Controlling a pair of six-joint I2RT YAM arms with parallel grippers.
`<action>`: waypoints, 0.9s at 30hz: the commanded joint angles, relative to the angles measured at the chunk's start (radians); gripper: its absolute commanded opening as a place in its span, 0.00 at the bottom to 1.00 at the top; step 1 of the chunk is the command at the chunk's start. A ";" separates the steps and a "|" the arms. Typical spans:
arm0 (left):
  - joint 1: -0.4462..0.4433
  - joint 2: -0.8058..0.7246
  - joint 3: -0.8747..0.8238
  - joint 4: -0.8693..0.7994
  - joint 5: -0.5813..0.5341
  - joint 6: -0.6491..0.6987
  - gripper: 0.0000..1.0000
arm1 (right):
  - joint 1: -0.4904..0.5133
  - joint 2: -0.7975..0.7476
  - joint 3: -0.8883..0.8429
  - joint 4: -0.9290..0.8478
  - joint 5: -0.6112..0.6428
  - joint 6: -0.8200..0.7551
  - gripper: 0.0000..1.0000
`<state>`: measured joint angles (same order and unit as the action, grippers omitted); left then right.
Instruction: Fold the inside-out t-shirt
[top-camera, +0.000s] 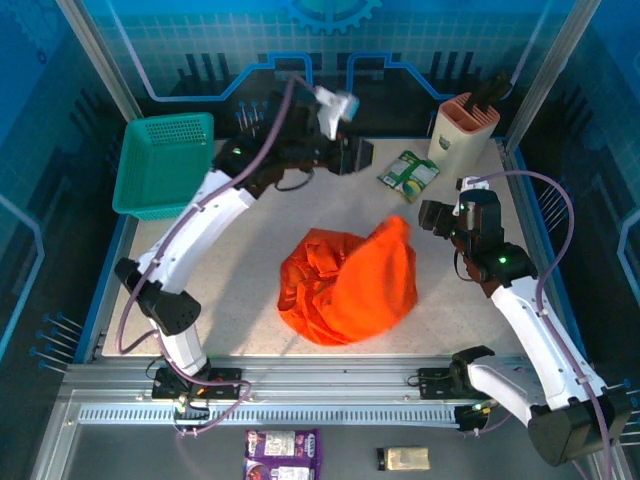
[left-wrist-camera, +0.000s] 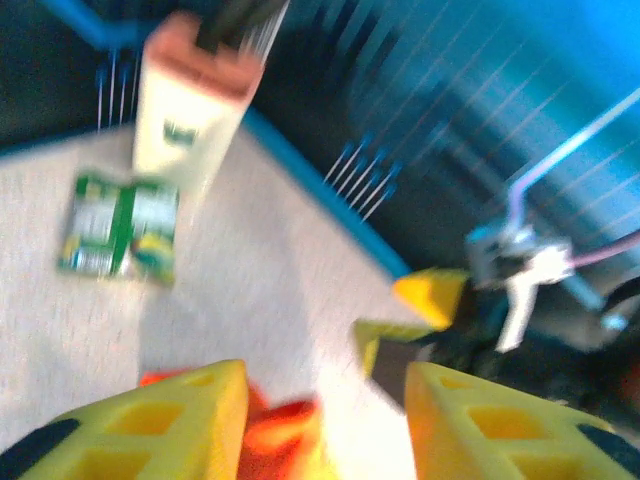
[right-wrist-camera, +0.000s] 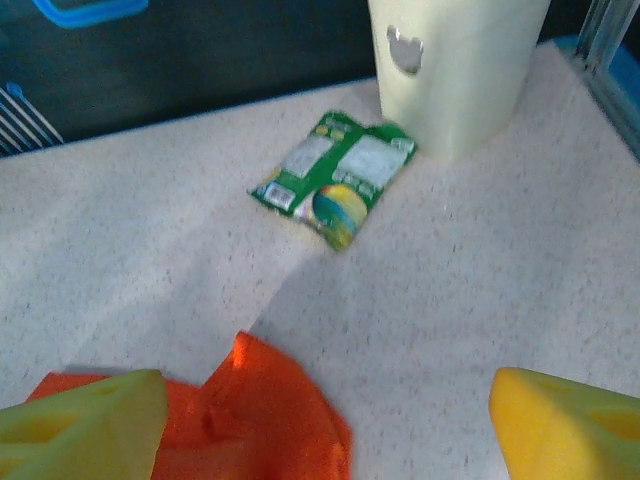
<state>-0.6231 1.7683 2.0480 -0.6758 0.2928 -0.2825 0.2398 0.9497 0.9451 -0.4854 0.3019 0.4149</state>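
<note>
Orange t-shirt (top-camera: 350, 285) lies crumpled in a heap at the middle of the table (top-camera: 250, 230). The left gripper (top-camera: 352, 155) hangs raised over the far side on an arched arm, its fingers seemingly parted, though that view is blurred. The right gripper (top-camera: 432, 215) hovers just beside the heap's right edge, fingers spread wide.

Crumpled orange t-shirt (top-camera: 350, 285) on table (top-camera: 250, 230), teal basket (top-camera: 165, 165) far left
</note>
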 joint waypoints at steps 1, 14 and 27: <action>0.000 -0.063 -0.171 0.007 -0.045 -0.030 0.50 | -0.009 0.011 0.012 -0.102 -0.074 0.040 0.85; 0.162 -0.139 -0.777 -0.052 -0.223 -0.123 0.49 | 0.045 0.205 -0.054 -0.253 -0.155 0.009 0.80; 0.191 0.121 -0.787 0.012 -0.147 -0.110 0.61 | -0.053 0.634 0.104 -0.177 -0.147 -0.135 0.87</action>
<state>-0.4362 1.8633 1.2518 -0.6930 0.0944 -0.3878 0.2115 1.5265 1.0107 -0.6712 0.1501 0.3355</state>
